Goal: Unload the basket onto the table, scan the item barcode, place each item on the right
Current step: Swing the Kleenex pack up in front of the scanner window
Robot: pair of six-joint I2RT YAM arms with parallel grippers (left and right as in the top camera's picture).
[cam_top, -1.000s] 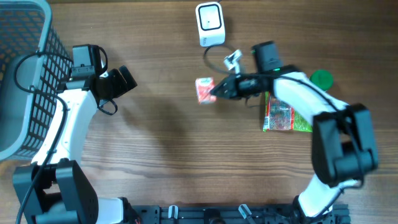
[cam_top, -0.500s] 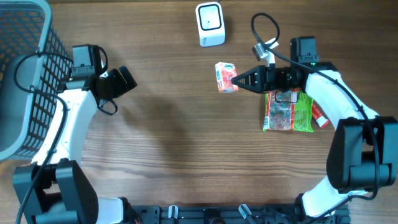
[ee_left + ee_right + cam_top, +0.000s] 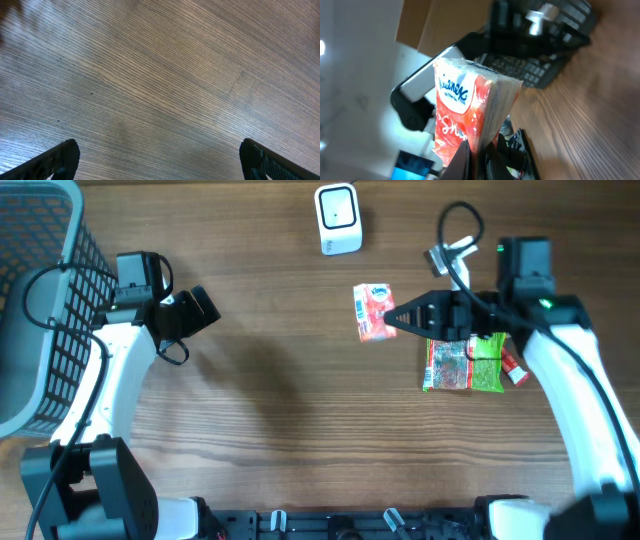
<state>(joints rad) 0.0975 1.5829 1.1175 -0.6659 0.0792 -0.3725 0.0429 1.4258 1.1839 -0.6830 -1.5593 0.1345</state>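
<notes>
One tissue pack [image 3: 374,312] has shifted farther right.

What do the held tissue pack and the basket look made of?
Tissue pack: thin glossy plastic film, going by its sheen and crinkled edges, probably over soft paper. Basket: dark open mesh walls under a pale grey rim, either plastic or coated wire; the look leaves it open.

Overhead was evenly lit, just soft shadows on the table [image 3: 300,430], though the right arm [image 3: 588,420] smeared a bit. Right wrist view had the tissue pack [image 3: 470,110] sharp, background mushy, washed-out white on the left.
</notes>
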